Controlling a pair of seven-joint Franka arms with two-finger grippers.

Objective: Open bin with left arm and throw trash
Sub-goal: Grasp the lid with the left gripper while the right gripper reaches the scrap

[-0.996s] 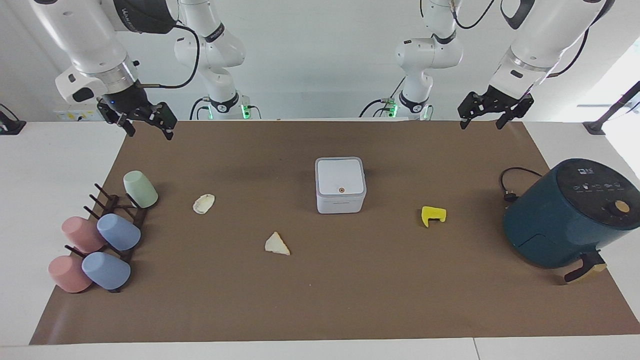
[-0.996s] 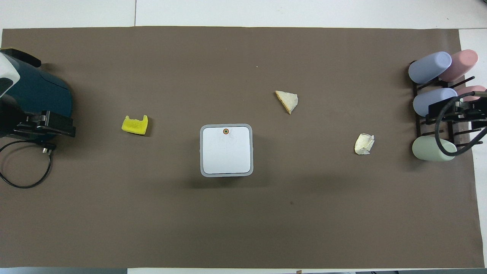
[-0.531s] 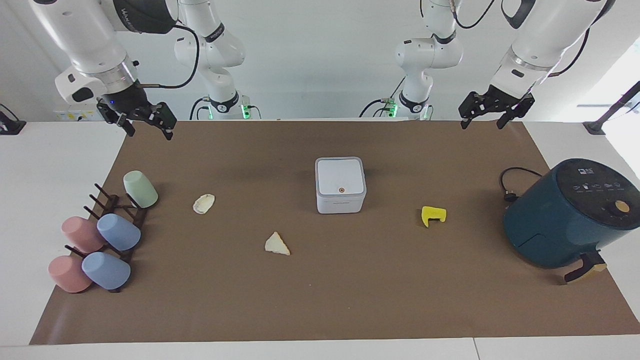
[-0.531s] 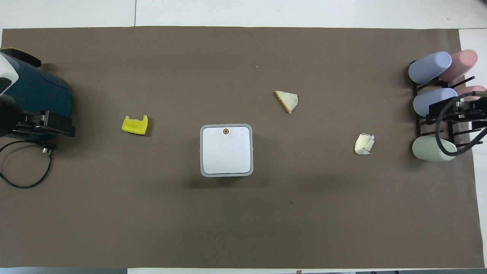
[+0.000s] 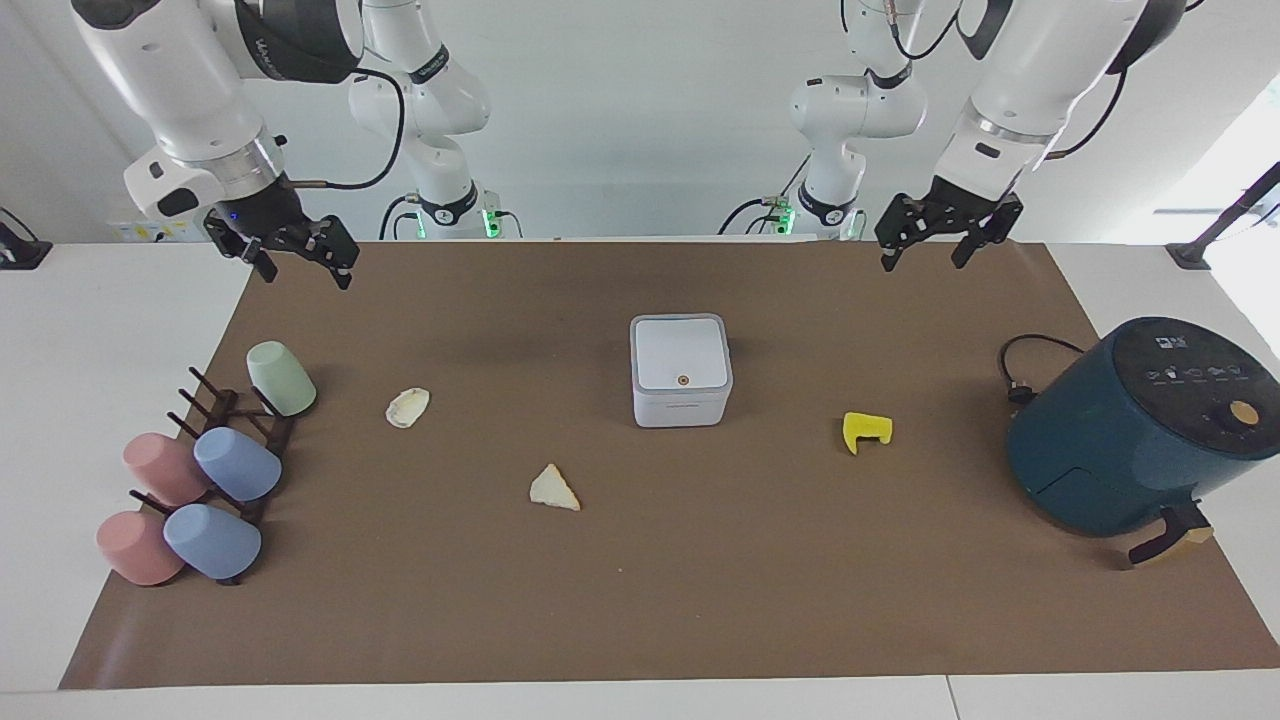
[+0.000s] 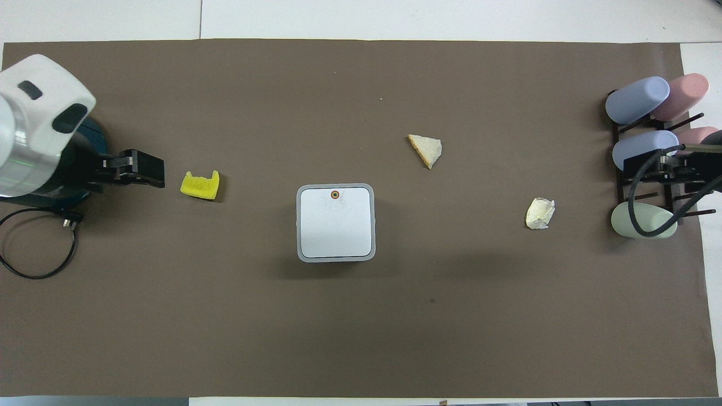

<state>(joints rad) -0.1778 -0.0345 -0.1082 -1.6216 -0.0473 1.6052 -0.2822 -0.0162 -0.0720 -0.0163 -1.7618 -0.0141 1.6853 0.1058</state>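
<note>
The left gripper (image 5: 925,245) is hanging high beside the air fryer at its own end of the mat, fingers spread, gripping nothing. The right gripper (image 5: 300,260) is waiting over the cup rack at the opposite end, jaws parted and empty too. The white bin (image 5: 680,370) is sitting mid-mat, lid down. To open it cleanly, I'd be coming straight down on the orange button (image 5: 682,380). Trash is lying loose: wrinkled scrap (image 5: 407,407), cream wedge (image 5: 553,489), yellow chunk (image 5: 866,431). There's faint lettering on the bin's front, unreadable.
</note>
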